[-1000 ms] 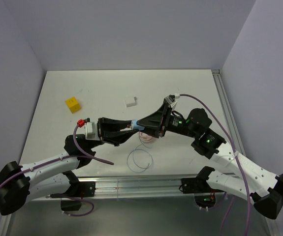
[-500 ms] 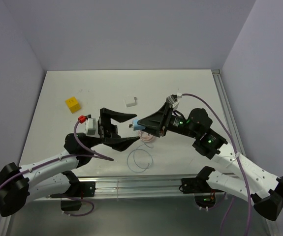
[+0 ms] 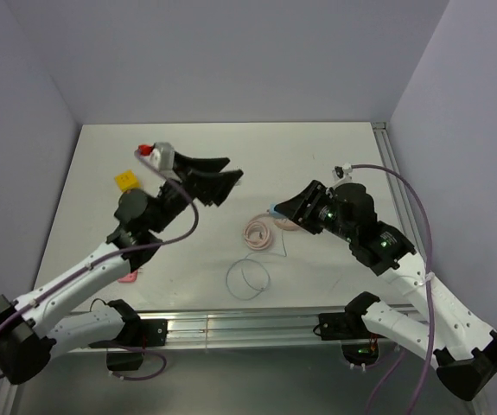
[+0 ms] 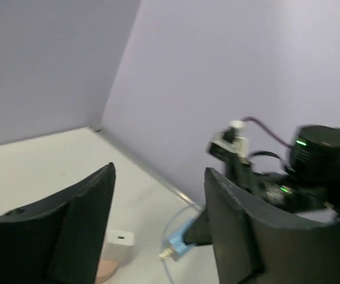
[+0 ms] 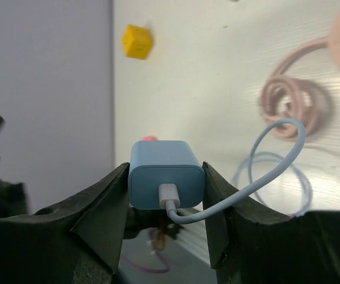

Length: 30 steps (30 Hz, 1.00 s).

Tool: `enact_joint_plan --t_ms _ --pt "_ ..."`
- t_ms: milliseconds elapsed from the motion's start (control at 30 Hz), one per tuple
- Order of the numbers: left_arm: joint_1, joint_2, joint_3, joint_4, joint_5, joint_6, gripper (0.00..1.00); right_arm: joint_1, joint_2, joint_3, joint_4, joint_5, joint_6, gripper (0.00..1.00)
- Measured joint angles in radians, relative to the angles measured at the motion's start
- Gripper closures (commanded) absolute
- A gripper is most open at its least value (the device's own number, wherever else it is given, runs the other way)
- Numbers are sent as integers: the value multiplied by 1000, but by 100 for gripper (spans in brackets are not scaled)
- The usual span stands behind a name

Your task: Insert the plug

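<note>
My right gripper (image 5: 167,180) is shut on the plug (image 5: 167,171), a light-blue block pinched by its two sides. A white cable connector (image 5: 171,195) sits in the face that points at the camera. Its thin cable (image 5: 276,142) loops away to the table. From above, the right gripper (image 3: 281,210) holds the plug (image 3: 273,210) over the table's middle right. The cable loop (image 3: 246,277) lies near the front edge. My left gripper (image 3: 231,169) is raised at the back left, open and empty. Past its wide-apart jaws, the left gripper (image 4: 159,177) view shows the plug (image 4: 178,244).
A pink coiled piece (image 3: 257,233) lies just left of the right gripper. A yellow cube (image 3: 127,180) sits at the back left. A small white adapter block (image 4: 119,241) rests on the table beneath my left gripper. A red bit (image 3: 128,277) shows beside the left arm.
My left gripper opened, came away from the plug and swung up toward the back left. My right gripper drew back to the right with the plug still in it.
</note>
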Motion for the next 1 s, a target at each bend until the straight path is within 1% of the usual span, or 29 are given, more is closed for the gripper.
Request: enact_joint_plan --t_ms 33,67,100,133,167,233,267,300,433,467,633,767,900,1000 --pt "11 51 52 -52 -20 -8 39 -1 -1 8 -28 20 -27 100" --pt "18 89 84 -85 -31 -13 47 -2 -4 14 -51 35 -54 100" --pt "25 130 111 -121 -40 -19 52 -2 -8 18 -71 49 -80 100" --pt "33 181 135 -161 -40 -24 54 -3 -14 18 -81 56 -97 100" --pt "36 224 153 -186 -39 -27 62 -6 -21 18 -101 68 -113 100" --pt "40 341 199 -231 -25 -32 70 -19 -47 13 -118 77 -129 100" --pt "40 413 228 -254 -11 -35 78 -32 -59 8 -124 77 -132 100" --pt "40 469 248 -271 0 -37 83 -46 -74 -1 -123 77 -135 100" --pt "40 661 315 -318 57 -41 95 -84 -87 -11 -166 79 -150 100" --pt "40 703 337 -322 71 -41 99 -87 -82 -11 -175 82 -154 100" --pt "40 921 515 -350 153 -34 100 -91 -63 -11 -231 113 -172 100" --pt "40 1077 667 -363 232 -31 100 -92 -67 -11 -242 118 -182 100" --pt "40 1218 836 -426 283 -31 100 -96 -67 -12 -250 118 -186 100" --pt "40 1281 891 -448 301 -31 99 -97 -69 -14 -254 118 -186 100"
